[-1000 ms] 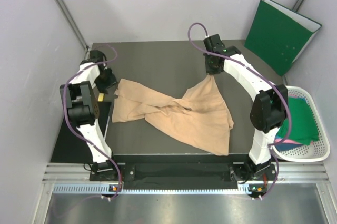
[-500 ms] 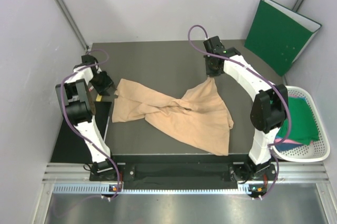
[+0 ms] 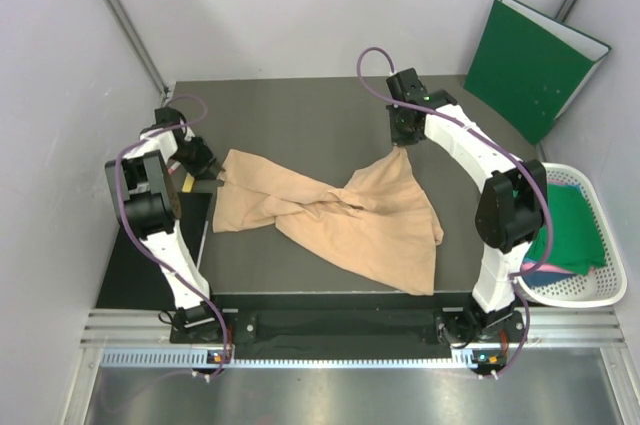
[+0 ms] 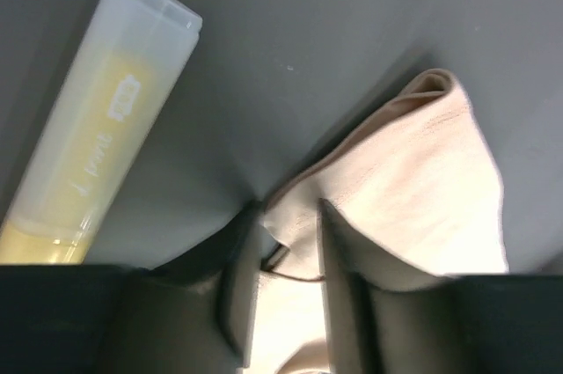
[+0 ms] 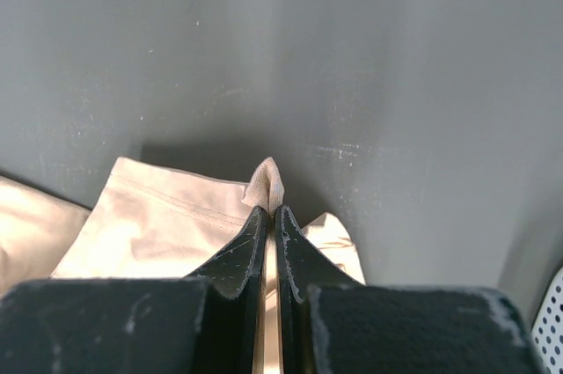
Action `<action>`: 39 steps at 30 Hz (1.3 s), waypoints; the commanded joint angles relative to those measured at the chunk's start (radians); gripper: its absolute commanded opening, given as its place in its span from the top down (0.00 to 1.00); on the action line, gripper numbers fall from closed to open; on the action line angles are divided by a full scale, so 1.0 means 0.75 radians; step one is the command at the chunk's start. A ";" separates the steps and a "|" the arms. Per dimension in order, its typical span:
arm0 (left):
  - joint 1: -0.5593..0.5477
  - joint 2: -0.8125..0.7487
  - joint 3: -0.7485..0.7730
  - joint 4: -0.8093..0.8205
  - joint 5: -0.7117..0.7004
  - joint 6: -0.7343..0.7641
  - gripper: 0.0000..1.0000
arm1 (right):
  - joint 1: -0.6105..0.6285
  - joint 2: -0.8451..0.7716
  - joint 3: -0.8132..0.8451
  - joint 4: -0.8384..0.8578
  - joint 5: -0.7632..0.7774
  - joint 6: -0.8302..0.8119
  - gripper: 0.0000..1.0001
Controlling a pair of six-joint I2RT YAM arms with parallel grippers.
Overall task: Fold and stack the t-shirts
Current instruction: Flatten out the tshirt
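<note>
The pale peach-beige t-shirt (image 3: 350, 225) lies on the dark grey table (image 3: 300, 115), between the two arms. It is not flat. The cloth is twisted in the middle, so it looks like a bow: a narrower part reaches to the left, and a wider part spreads to the right and toward the near edge. The cloth is plain, and a sewn hem shows in the right wrist view.

The left gripper (image 3: 207, 182) is at the left end of the t-shirt. In its wrist view the fingers (image 4: 339, 251) stand apart, one on each side of a raised fold of the cloth, and they are not pressed together. Beside it on the table lies a translucent tube (image 4: 97, 128) with pale yellow content, apart from the cloth.

The right gripper (image 3: 403, 142) is at the far corner of the wider part. Its fingers (image 5: 246, 251) are pressed together and pinch this corner. A small tip of cloth comes out above them.

At the right side of the table stands a white basket (image 3: 575, 297) with a mesh wall. In it lies a dark green cloth (image 3: 570, 230), and at its near left side a little pink and blue cloth (image 3: 538, 275) shows. A stiff green folder (image 3: 530, 65) leans on the wall behind the basket.
</note>
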 commanded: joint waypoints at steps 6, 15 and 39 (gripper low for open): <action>-0.008 0.058 0.008 -0.024 -0.027 0.011 1.00 | -0.006 -0.042 0.040 0.022 -0.018 0.026 1.00; -0.008 -0.118 0.039 -0.053 -0.048 0.015 1.00 | -0.007 -0.130 0.017 0.040 0.021 0.015 1.00; -0.012 -0.829 0.237 0.025 0.120 -0.122 1.00 | -0.035 -0.588 0.394 0.109 0.068 -0.113 1.00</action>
